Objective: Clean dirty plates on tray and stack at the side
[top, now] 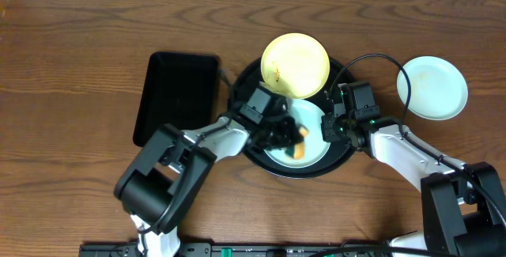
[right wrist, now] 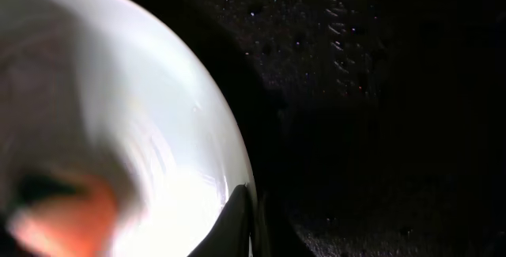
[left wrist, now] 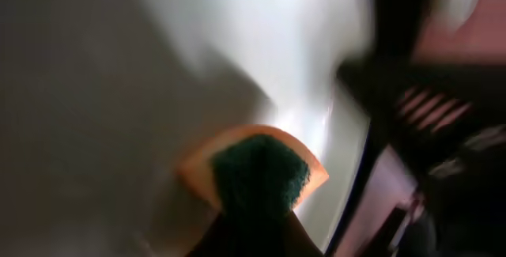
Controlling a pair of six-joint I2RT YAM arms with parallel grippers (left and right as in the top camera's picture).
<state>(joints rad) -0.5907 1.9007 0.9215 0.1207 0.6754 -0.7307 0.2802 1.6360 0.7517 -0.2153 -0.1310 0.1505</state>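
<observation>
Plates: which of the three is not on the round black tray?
The mint-green plate on the wooden table at far right; the yellow plate and the other mint-green one lie on the tray.

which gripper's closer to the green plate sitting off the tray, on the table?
Right. The right gripper is at the right edge of the tray, on the side facing that plate. The left gripper, holding a sponge, is over the tray's middle, farther away.
</observation>
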